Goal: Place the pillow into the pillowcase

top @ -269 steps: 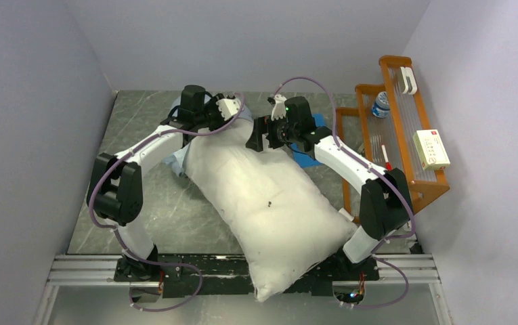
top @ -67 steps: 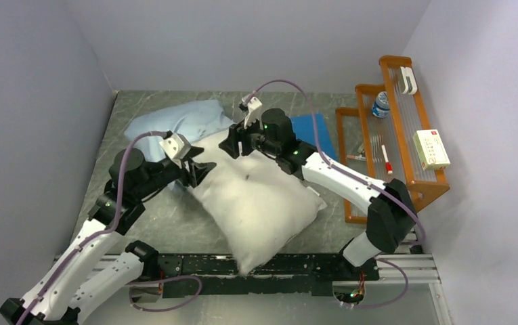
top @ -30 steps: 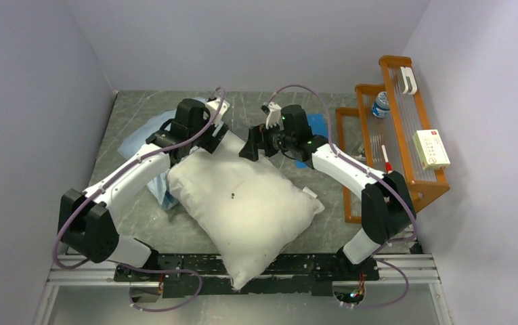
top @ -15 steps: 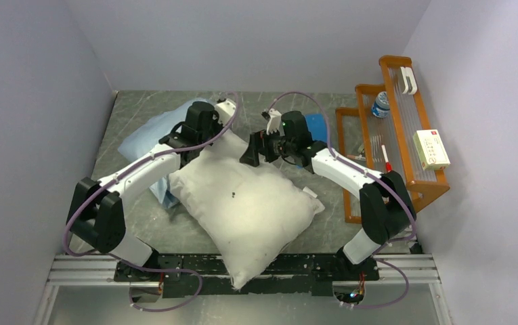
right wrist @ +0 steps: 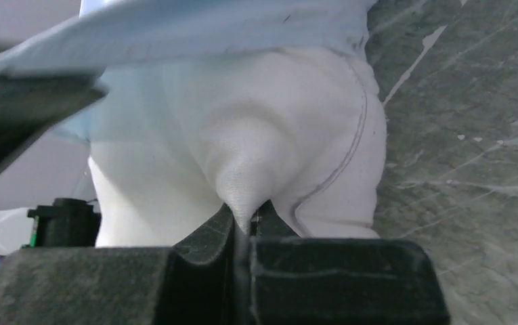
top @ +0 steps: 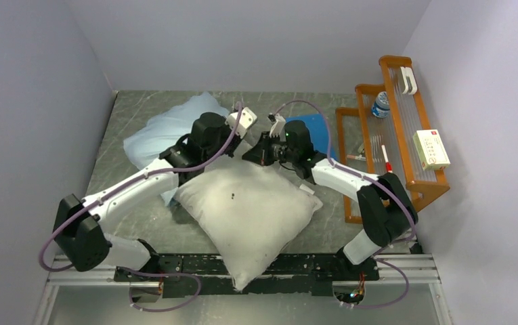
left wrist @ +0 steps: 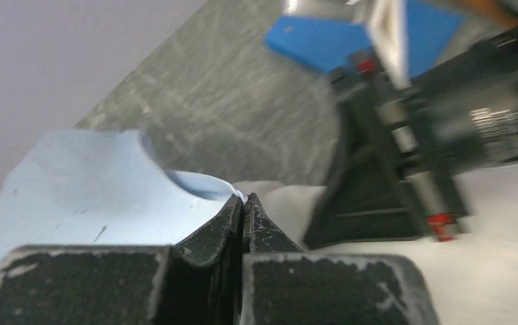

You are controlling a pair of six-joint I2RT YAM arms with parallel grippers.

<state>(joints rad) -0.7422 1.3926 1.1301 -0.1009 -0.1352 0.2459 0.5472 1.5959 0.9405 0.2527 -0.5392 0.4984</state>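
Observation:
The off-white pillow (top: 249, 210) lies slantwise across the table's middle, its near corner over the front rail. Its far end reaches the light blue pillowcase (top: 161, 132) at the back left. My left gripper (top: 229, 150) is shut on the pillowcase's hem (left wrist: 202, 184), the thin cloth pinched at my left gripper's tips (left wrist: 243, 200). My right gripper (top: 254, 156) faces it closely. In the right wrist view, my right gripper (right wrist: 246, 218) is shut on a pinched peak of the pillow (right wrist: 242, 135). The pillowcase hem (right wrist: 229, 27) hangs over that end.
A small flat darker-blue square (top: 317, 128) lies behind the right arm. At the right stands a wooden rack (top: 395, 169) with a bottle (top: 380, 105) and a white box (top: 430, 149). Walls close in on the left, back and right.
Both grippers have shut, the left on the pillowcase hem, the right on the pillow. The left wrist has moved right toward the right gripper, and the pillowcase now stands fuller.

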